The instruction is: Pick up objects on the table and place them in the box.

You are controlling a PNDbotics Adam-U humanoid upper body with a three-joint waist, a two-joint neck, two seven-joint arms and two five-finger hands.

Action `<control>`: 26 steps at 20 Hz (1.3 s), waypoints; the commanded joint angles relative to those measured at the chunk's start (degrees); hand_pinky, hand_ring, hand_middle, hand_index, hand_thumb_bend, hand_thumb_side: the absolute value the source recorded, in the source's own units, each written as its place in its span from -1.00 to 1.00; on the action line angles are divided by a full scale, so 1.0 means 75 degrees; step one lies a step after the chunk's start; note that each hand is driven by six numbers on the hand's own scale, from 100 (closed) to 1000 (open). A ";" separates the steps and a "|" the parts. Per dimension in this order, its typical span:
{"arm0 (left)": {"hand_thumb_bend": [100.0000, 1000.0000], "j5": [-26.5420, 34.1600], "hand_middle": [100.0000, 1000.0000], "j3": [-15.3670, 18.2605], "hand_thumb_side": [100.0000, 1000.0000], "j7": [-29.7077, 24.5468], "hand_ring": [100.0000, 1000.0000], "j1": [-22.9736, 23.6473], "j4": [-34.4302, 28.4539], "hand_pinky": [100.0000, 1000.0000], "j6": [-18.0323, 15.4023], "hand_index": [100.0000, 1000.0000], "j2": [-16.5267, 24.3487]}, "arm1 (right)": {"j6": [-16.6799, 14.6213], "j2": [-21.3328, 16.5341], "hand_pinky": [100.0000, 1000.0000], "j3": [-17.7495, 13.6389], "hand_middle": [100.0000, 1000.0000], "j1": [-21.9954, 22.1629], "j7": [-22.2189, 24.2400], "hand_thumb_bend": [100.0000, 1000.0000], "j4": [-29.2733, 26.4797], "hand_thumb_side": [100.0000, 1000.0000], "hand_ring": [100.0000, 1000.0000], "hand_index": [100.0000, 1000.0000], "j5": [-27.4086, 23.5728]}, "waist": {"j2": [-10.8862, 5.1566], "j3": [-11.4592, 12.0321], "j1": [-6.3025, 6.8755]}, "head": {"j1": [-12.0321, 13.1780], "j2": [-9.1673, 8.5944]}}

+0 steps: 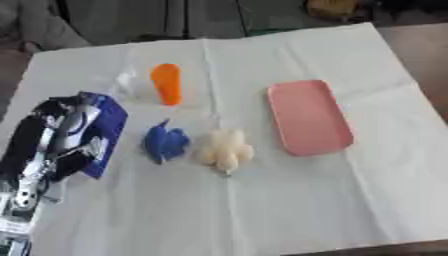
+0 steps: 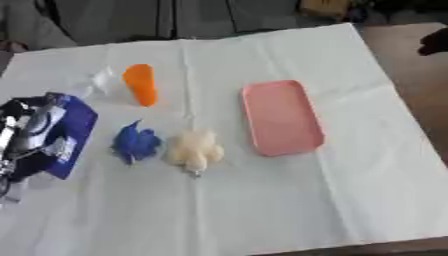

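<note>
Our left hand (image 1: pixel 54 145) lay over a blue packet (image 1: pixel 107 131) at the table's left edge; we could not tell whether its fingers gripped it. The packet could slip before reaching the pink tray (image 1: pixel 308 118), well apart past the blue toy (image 1: pixel 164 142) and cream toy (image 1: pixel 226 150).

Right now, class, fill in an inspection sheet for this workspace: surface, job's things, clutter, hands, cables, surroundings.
Surface: table under a creased white cloth.
Job's things: orange cone-shaped object, crumpled blue object and cream lumpy object lie apart in the middle; shallow pink rectangular tray to their right, nothing in it.
Clutter: small clear wrapper-like piece beside the orange object.
Hands: left hand over a dark blue flat packet at the left edge, grip unclear; right hand partly seen at the right edge.
Cables: nothing seen.
Surroundings: dark floor beyond the far edge.
</note>
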 commanded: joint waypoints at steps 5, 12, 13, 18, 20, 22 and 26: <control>-1.00 0.0894 0.52 -0.0199 -1.00 0.0107 0.45 -0.0971 -0.0905 -0.26 -0.0367 0.75 0.1353 | 0.0012 -0.0185 0.01 0.0012 0.54 -0.0060 0.0034 -1.00 -0.0090 0.44 0.04 0.40 -0.0063 | -0.0240 -0.0139 0.0008 | 0.0041 0.0031; -0.91 0.1690 0.52 -0.1259 -1.00 -0.0124 0.44 -0.2260 -0.0916 -0.28 -0.1143 0.74 0.1826 | 0.0025 -0.0136 0.01 0.0161 0.54 -0.0150 0.0181 -1.00 -0.0051 0.44 0.04 0.40 -0.0157 | -0.0341 -0.0478 -0.0005 | 0.0218 0.0031; -0.90 0.1807 0.53 -0.1338 -1.00 -0.0237 0.44 -0.2451 -0.0917 -0.29 -0.1251 0.74 0.1806 | 0.0019 -0.0146 0.01 0.0162 0.54 -0.0165 0.0184 -1.00 -0.0056 0.43 0.04 0.40 -0.0163 | -0.0333 -0.0501 -0.0004 | 0.0215 0.0031; -0.74 0.2233 0.54 -0.2092 -1.00 -0.0828 0.44 -0.3418 -0.0342 -0.28 -0.1258 0.76 0.1485 | -0.0005 -0.0180 0.01 0.0246 0.54 -0.0275 0.0245 -1.00 -0.0077 0.43 0.04 0.40 -0.0239 | -0.0347 -0.0819 0.0003 | 0.0345 0.0031; -0.70 0.2077 0.54 -0.2242 -1.00 -0.1069 0.44 -0.3811 0.0037 -0.28 -0.1276 0.76 0.1257 | -0.0008 -0.0178 0.01 0.0255 0.54 -0.0294 0.0256 -1.00 -0.0077 0.43 0.04 0.40 -0.0259 | -0.0350 -0.0855 0.0002 | 0.0353 0.0031; -0.71 0.1890 0.55 -0.2386 -1.00 -0.1313 0.44 -0.4207 0.0430 -0.26 -0.1273 0.76 0.0998 | -0.0014 -0.0157 0.02 0.0282 0.54 -0.0355 0.0269 -1.00 -0.0094 0.42 0.05 0.40 -0.0294 | -0.0350 -0.0962 -0.0014 | 0.0399 0.0031; -0.64 0.1411 0.56 -0.2536 -1.00 -0.1811 0.45 -0.5017 0.1239 -0.24 -0.1210 0.77 0.0231 | -0.0024 -0.0145 0.02 0.0333 0.54 -0.0493 0.0298 -1.00 -0.0140 0.42 0.05 0.40 -0.0378 | -0.0307 -0.1162 -0.0013 | 0.0466 0.0031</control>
